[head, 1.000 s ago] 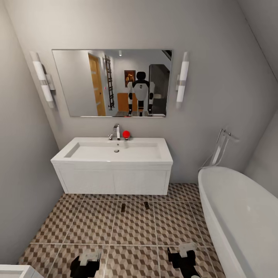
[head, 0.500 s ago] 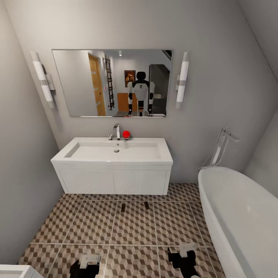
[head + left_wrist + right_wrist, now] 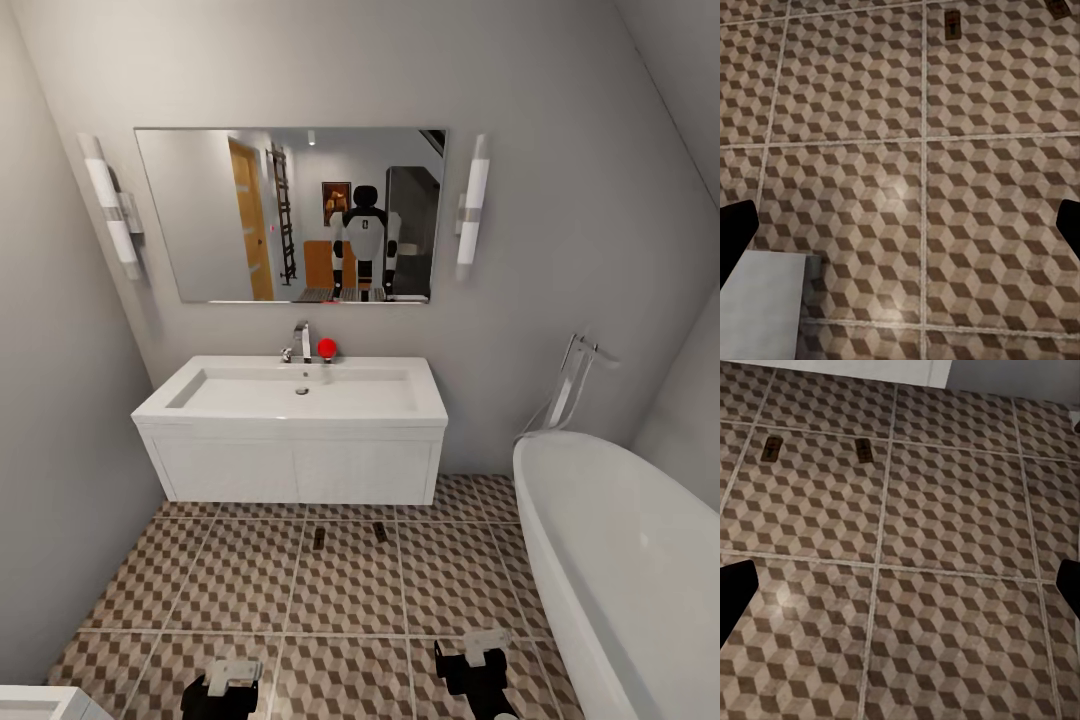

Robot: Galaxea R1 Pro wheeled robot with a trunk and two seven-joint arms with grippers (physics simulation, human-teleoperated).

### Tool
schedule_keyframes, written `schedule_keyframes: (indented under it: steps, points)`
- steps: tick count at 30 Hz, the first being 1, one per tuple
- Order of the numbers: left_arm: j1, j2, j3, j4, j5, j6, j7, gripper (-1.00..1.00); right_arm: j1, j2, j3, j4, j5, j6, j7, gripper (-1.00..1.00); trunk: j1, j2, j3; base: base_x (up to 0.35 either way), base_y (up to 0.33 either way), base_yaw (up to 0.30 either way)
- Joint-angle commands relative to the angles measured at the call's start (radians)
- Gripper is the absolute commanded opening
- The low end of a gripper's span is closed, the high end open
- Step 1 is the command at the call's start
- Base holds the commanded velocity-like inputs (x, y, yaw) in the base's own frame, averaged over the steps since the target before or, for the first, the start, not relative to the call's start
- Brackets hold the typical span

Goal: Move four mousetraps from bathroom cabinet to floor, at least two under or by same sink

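Note:
Two mousetraps [image 3: 319,538] [image 3: 380,532] lie flat on the cube-patterned bathroom floor [image 3: 340,590], just in front of the white vanity with the sink [image 3: 300,392]. The left wrist view has them far off [image 3: 954,24] [image 3: 1059,7], and the right wrist view has them side by side [image 3: 772,447] [image 3: 864,450]. My left gripper [image 3: 228,682] and right gripper [image 3: 478,652] hover high over the tiles nearer to me. Both are open with nothing between their fingers, as the wrist views [image 3: 900,232] [image 3: 900,589] also show. The cabinet is out of view.
A white oval bathtub [image 3: 620,560] fills the right side, with a chrome floor tap [image 3: 575,385] behind it. A wall closes off the left. A white boxy corner [image 3: 35,703] sits by my left gripper. A mirror [image 3: 290,215] hangs above the sink, and a red ball [image 3: 327,348] sits by its tap.
My left gripper has sunk slightly lower in the head view. The right gripper, the mousetraps and the camera have not moved.

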Motion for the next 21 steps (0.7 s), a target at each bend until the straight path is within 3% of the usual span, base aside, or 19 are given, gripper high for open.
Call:
schedule_keyframes:
  steps: [1,21]
  points:
    - [-0.002,-0.001,-0.008,0.004,0.004,-0.005,0.002,1.00,-0.001,0.000,0.009,0.001,-0.008,-0.003,-0.003,1.00,0.001,-0.002,-0.002,0.000,0.000,0.000]
    - [-0.001,-0.009,-0.008,0.004,0.004,-0.003,0.006,1.00,-0.001,0.000,0.009,0.001,-0.008,-0.003,-0.005,1.00,0.001,-0.002,-0.002,0.000,0.000,0.000]
